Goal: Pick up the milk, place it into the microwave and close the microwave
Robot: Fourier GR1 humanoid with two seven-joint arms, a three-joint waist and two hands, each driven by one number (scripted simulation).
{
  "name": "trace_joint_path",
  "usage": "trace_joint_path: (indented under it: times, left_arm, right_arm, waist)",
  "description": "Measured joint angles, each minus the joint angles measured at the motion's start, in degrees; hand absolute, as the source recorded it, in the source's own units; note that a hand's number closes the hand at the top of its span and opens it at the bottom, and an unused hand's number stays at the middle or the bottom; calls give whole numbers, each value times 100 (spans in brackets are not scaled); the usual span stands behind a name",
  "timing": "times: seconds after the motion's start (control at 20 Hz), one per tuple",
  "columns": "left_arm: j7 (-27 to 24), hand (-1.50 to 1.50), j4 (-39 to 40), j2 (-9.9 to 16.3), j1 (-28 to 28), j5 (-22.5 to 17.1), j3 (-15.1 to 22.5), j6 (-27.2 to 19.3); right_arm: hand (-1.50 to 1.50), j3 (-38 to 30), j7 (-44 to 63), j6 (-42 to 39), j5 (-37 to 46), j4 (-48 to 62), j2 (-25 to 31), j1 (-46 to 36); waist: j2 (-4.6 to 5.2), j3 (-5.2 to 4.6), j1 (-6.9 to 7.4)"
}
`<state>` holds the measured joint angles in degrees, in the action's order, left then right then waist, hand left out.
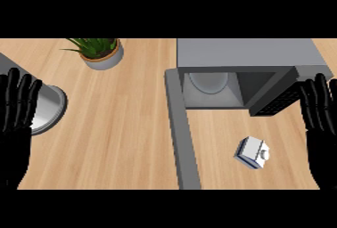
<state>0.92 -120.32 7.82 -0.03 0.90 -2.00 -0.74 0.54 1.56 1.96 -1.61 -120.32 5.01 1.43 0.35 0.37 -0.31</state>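
The milk (253, 152) is a small white and blue carton standing on the wooden counter, at the lower right. Behind it the grey microwave (247, 53) stands with its cavity open and a round glass plate (209, 82) inside. Its door (182, 133) is swung out toward me as a long grey bar left of the milk. My right hand (320, 111) rests open at the right edge, fingers up, a little right of the milk and apart from it. My left hand (16, 107) rests open at the left edge, far from the milk.
A potted plant (100, 51) in a grey pot stands at the back left of the counter. A round metal pan or lid (49, 109) lies by the left hand, partly hidden by it. The microwave's dark control panel (280, 100) faces the right hand.
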Motion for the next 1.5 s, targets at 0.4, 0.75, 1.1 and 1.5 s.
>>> trace_joint_path:
  times: [0.4, 0.75, 1.1, 1.5]
  left_arm:
    - [139, -150, 81, -262, 72, -140, -130, -192]
    - [488, -150, -565, -348, 781, -587, -331, -95]
    - [559, -150, -1200, -306, 1545, -1142, -701, 286]
    - [549, -150, -1624, -406, 2165, -1522, -1019, 666]
  right_arm:
    - [-150, 947, 217, 1201, 1550, -204, -412, 38]
    - [-150, 2171, 981, 2035, 2651, -504, -484, 280]
    - [-150, 2789, 1132, 2656, 3449, -601, -497, 888]
    - [-150, 2859, 933, 3090, 3321, -362, -384, 1327]
  waist:
    - [-39, -36, 41]
    - [-48, -40, 53]
    - [-51, -40, 53]
    - [-52, -37, 52]
